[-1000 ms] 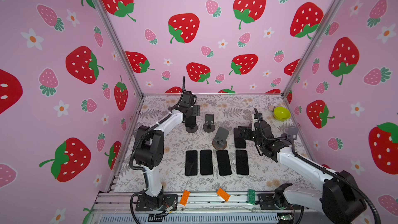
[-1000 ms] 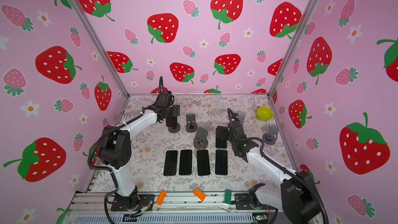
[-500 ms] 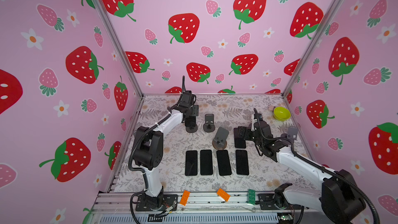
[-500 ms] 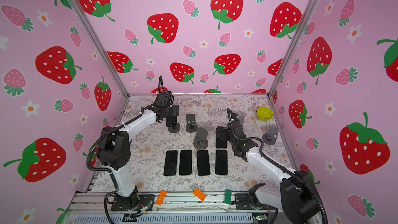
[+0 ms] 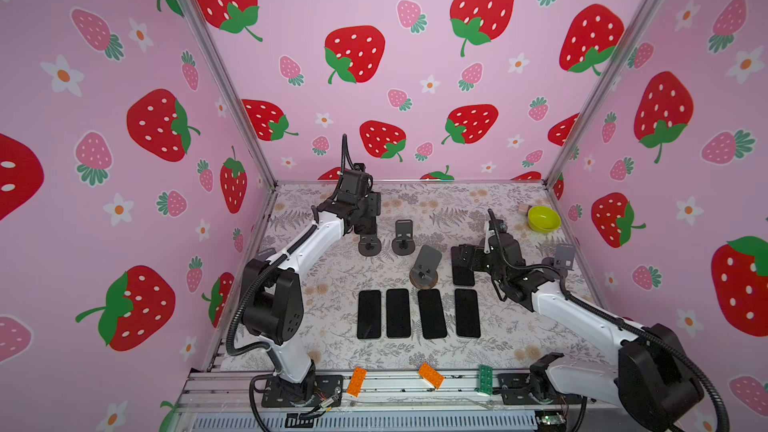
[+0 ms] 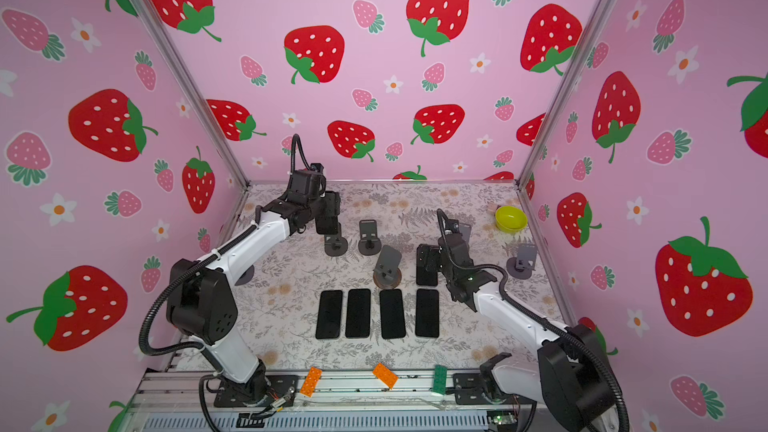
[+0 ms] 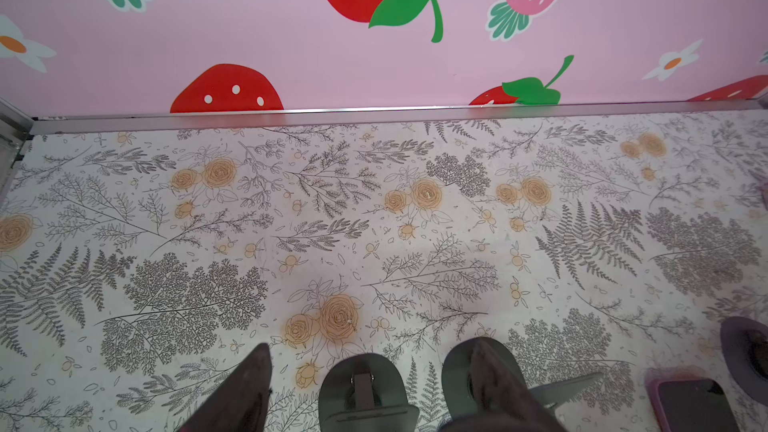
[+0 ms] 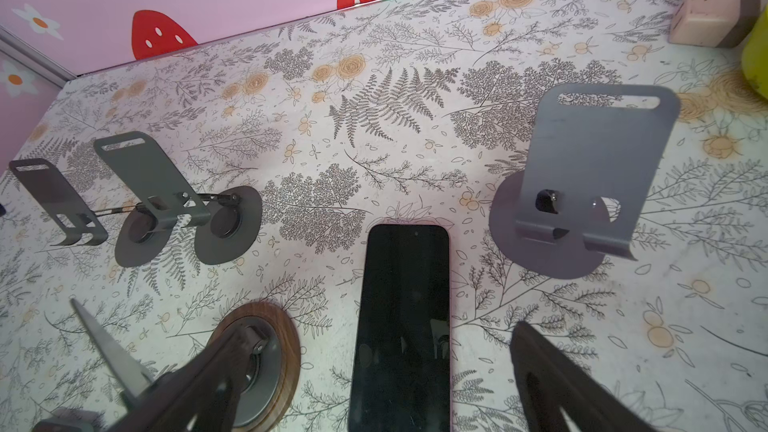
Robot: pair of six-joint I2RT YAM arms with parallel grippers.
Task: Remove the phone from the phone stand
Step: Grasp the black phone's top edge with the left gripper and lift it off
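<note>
Left tool [image 5: 365, 222], unclear if gripping a phone, stand [image 5: 369, 245] beneath

Both top views overlook the whole table [image 5: 332, 284] from front; wrist cameras sit close.

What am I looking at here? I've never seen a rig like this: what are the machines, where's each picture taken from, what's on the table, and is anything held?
These are two robot arms, left and right, fixed to a rail in front of the table; each ends in a two-fingered pincer. Two pictures come from a twin camera high in front, looking down; the other two come from a camera on each wrist, looking past that pincer's fingers. On the flowered table lie four phones in a row, a fifth phone behind them, grey phone stands and a yellow-green bowl. The right pincer hangs open over the fifth phone, holding nothing. The left pincer is over a stand at the back; whether it grips a phone I cannot tell.
</note>
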